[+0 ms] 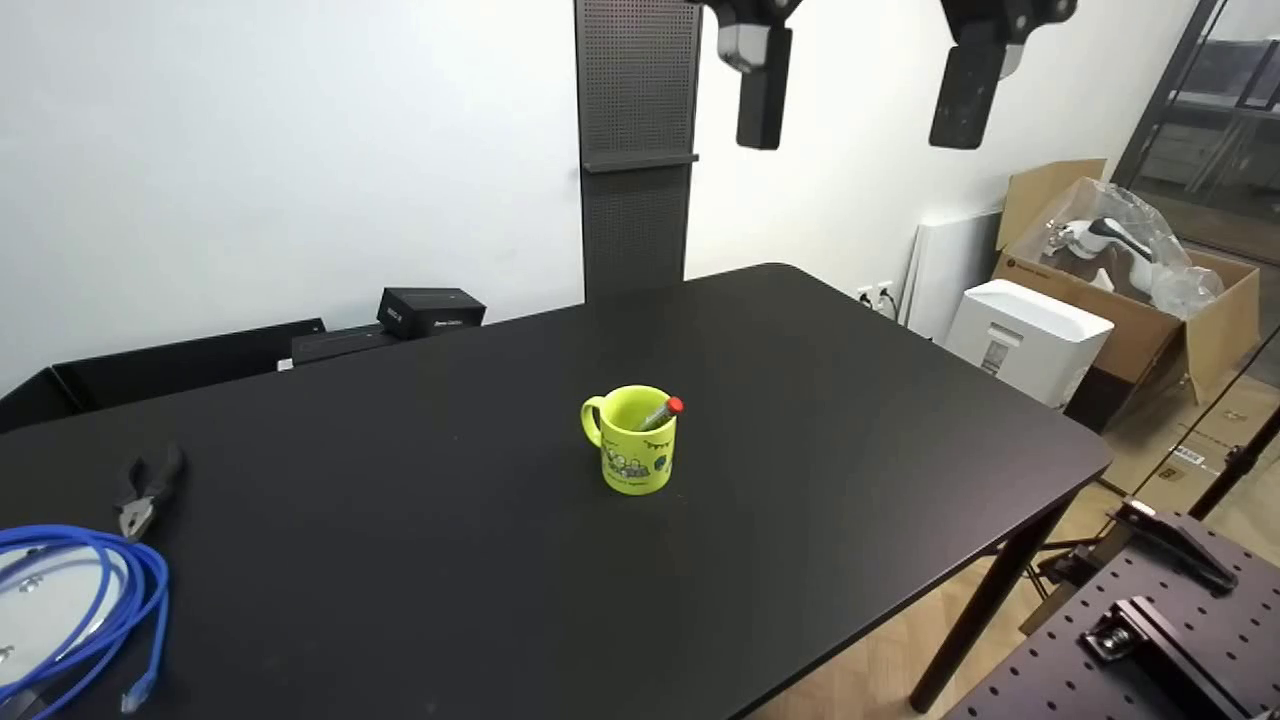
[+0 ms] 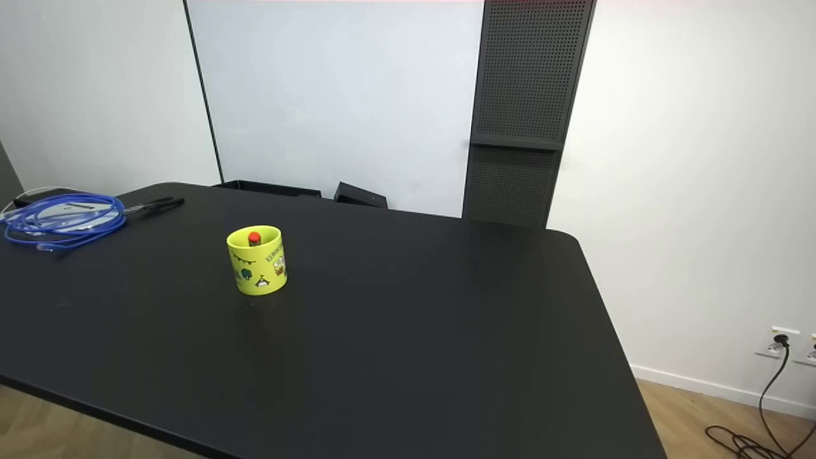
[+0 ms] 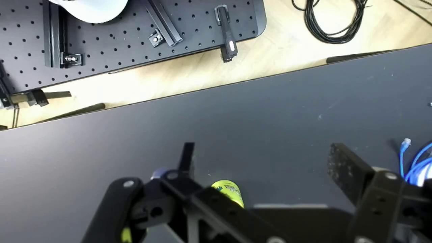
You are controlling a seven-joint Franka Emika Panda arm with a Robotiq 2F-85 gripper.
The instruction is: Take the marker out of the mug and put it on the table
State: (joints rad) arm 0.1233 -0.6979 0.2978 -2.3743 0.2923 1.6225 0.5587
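Observation:
The yellow-green mug (image 1: 637, 462) stands upright on the black table (image 1: 400, 570), its handle to the left in an exterior view; it also shows in an exterior view (image 2: 258, 271). The marker (image 1: 660, 413) leans inside the mug with its red end above the rim; that red end also shows in an exterior view (image 2: 255, 239). My gripper (image 1: 860, 140) is open and empty, high above the table. In the wrist view the open fingers (image 3: 263, 148) have the mug and table between them. The mug (image 3: 232, 192) is partly hidden behind a finger there, and the marker is not visible.
A coiled blue cable (image 1: 150, 590) and pliers (image 1: 145, 500) lie on the table's left side. Black boxes (image 1: 432, 312) stand at the back edge. A perforated plate (image 3: 114, 40) lies across a gap from the table edge.

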